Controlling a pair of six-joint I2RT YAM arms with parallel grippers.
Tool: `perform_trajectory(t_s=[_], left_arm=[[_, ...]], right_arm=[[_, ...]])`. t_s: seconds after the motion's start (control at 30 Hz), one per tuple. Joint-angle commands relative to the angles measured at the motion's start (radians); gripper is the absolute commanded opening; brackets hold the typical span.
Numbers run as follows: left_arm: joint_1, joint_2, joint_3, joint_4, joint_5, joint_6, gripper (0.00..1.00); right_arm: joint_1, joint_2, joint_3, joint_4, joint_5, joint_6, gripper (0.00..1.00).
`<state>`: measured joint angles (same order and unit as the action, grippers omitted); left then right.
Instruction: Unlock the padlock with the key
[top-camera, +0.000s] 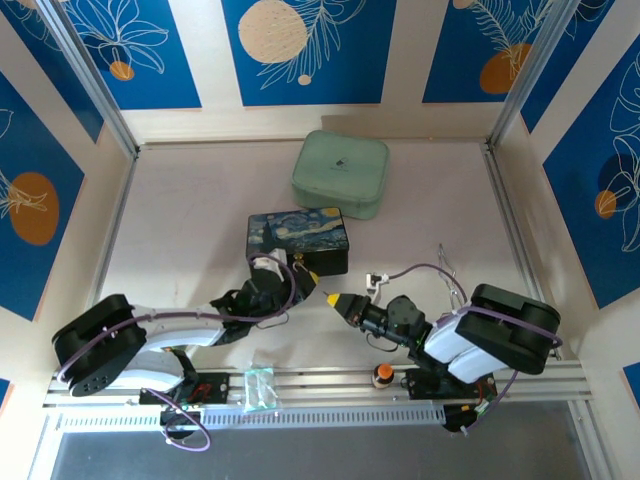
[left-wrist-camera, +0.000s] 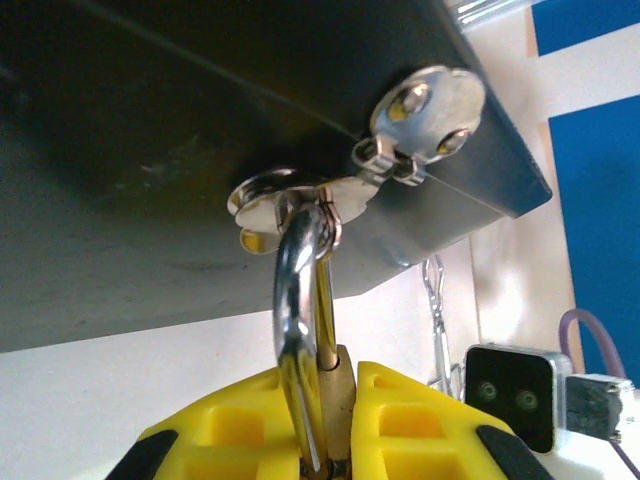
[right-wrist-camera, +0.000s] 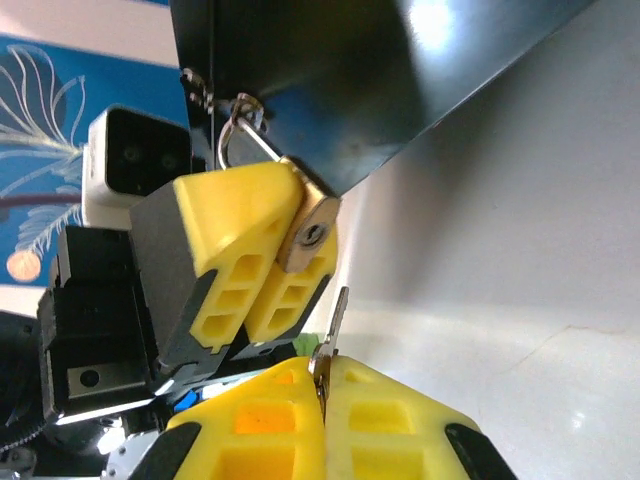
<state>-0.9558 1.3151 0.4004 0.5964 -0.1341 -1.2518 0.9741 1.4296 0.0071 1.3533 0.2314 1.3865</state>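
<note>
The dark-blue painted box (top-camera: 298, 238) stands mid-table. The brass padlock (left-wrist-camera: 342, 395) hangs by its silver shackle (left-wrist-camera: 298, 300) through the box's hasp (left-wrist-camera: 290, 195). My left gripper (left-wrist-camera: 345, 420) is shut on the padlock body. In the right wrist view the padlock (right-wrist-camera: 310, 232) shows its keyhole end between the left arm's yellow fingers (right-wrist-camera: 235, 250). My right gripper (right-wrist-camera: 322, 385) is shut on the thin silver key (right-wrist-camera: 335, 312). The key's blade points up at the keyhole and stops a short gap below it. From above, the right gripper (top-camera: 330, 298) sits just right of the left gripper (top-camera: 305, 272).
A mint-green case (top-camera: 340, 173) lies behind the box. Bent wire loops (top-camera: 450, 275) and a small white part (top-camera: 376, 281) lie to the right. An orange-topped knob (top-camera: 381, 375) stands on the front rail. Patterned walls enclose the table.
</note>
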Motion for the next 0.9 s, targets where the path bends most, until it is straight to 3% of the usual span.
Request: perform_trajectory(t_s=[0.0,0.2,0.4,0.5,0.87], left_arm=[[0.012,-0.04,0.02,0.092,0.008,-0.035,0.03],[0.014,-0.059,0.021,0.087,0.005,-0.058,0.03],[0.015,-0.071,0.037,0.091,0.011,-0.073,0.02],[0.015,-0.077,0.036,0.106,0.013,-0.087,0.01],[0.028,-0.091,0.033,0.123,0.015,-0.102,0.0]], right_arm=[[0.011,-0.06,-0.008,-0.015,0.128,0.06,0.0],[0.085,-0.22,0.02,-0.148,0.287,0.041,0.0],[0.065,-0.328,0.097,-0.31,0.246,-0.025,0.0],[0.044,-0.293,0.098,-0.296,0.208,-0.006,0.0],[0.016,0.04,0.13,0.049,0.116,0.07,0.0]])
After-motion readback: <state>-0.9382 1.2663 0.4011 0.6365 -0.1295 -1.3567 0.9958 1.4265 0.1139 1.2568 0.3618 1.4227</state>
